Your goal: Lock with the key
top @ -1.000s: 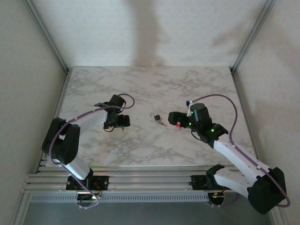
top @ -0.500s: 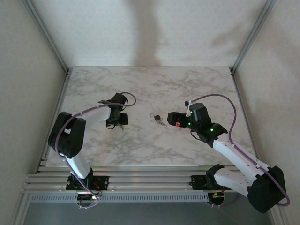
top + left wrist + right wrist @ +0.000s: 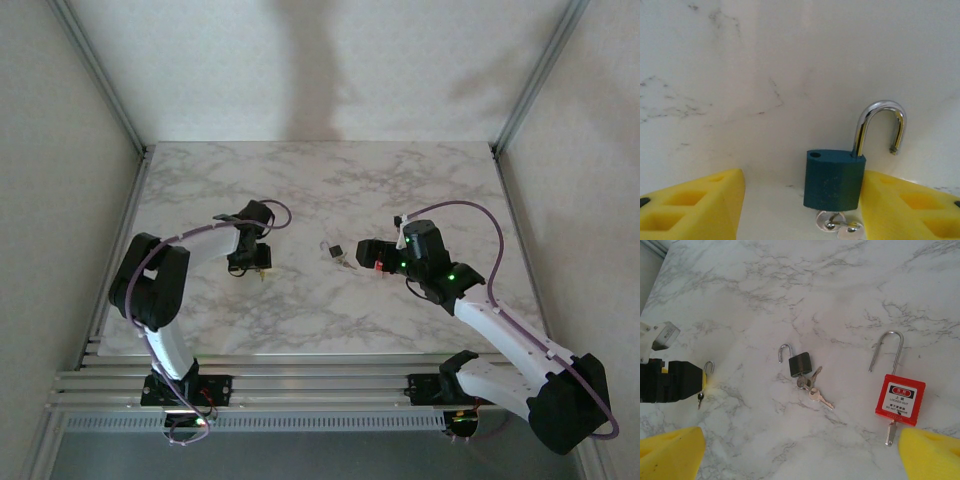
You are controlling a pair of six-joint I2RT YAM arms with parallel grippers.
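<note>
Teal padlock (image 3: 834, 180) is lying on the marble table (image 3: 790, 60), between the yellow fingers (image 3: 690, 205) of the left gripper (image 3: 801, 197). They are standing apart, one on each side of the teal padlock, not pinching it yet, likely getting ready to hold it steady. Its silver loop (image 3: 880, 125) is standing open, and keys (image 3: 837, 224) are sticking out of its bottom. The right gripper (image 3: 800, 460) is spread wide, well away from the teal padlock.
</note>
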